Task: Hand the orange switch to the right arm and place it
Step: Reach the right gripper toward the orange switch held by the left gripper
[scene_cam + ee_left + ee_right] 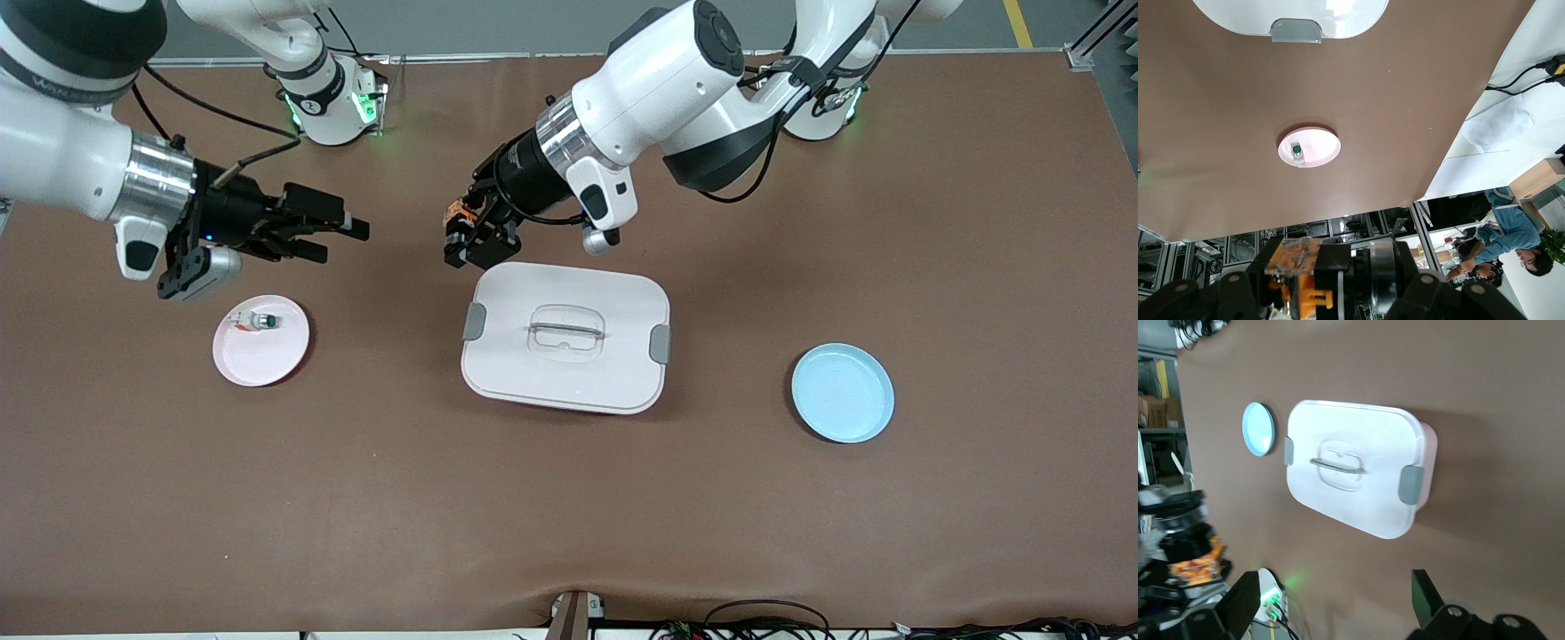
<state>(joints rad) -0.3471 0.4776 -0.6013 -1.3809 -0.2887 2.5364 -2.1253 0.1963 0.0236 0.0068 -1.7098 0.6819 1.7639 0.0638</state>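
The orange switch [459, 212] is up in the air, over the table just beside the white lidded box [565, 338], pinched in my left gripper [460, 233], which is shut on it. In the left wrist view the orange switch [1298, 268] fills the gap of the left gripper [1318, 288]. My right gripper [340, 242] hangs open over the table beside the pink plate [267, 360], with its fingers pointing toward the left gripper and a gap of bare table between the two. Nothing lies between the fingers of the right gripper [1331, 600]. The orange switch [1197, 569] shows at that view's edge.
A white switch with a green cap [254, 321] lies on the pink plate. A blue plate [842, 392] sits toward the left arm's end of the table. The right arm's base [333, 102] with green lights stands at the table's edge.
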